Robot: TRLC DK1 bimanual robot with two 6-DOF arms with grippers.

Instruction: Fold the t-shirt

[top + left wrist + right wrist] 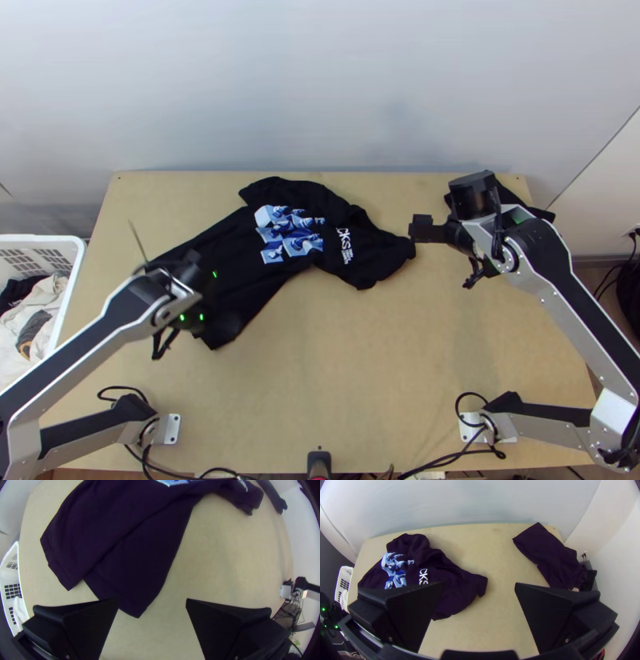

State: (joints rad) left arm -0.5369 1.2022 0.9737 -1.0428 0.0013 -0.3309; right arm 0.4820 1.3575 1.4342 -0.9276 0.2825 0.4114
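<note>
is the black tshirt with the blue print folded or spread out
Not neatly folded: the t-shirt lies loosely spread with overlapping layers, its hem end fanned out and the end with white lettering crumpled.

top view: high over the table (400, 360)'s near edge; steeply down; farthest back
left wrist view: from the left arm (88, 336); close above the t-shirt (232, 256)'s hem; steeply down
right wrist view: from the right arm (572, 308); farther off; slanted toward the back wall (320, 80)
t-shirt, basket (77, 272): shared by all three
second dark cloth (550, 556): top, right wrist
</note>
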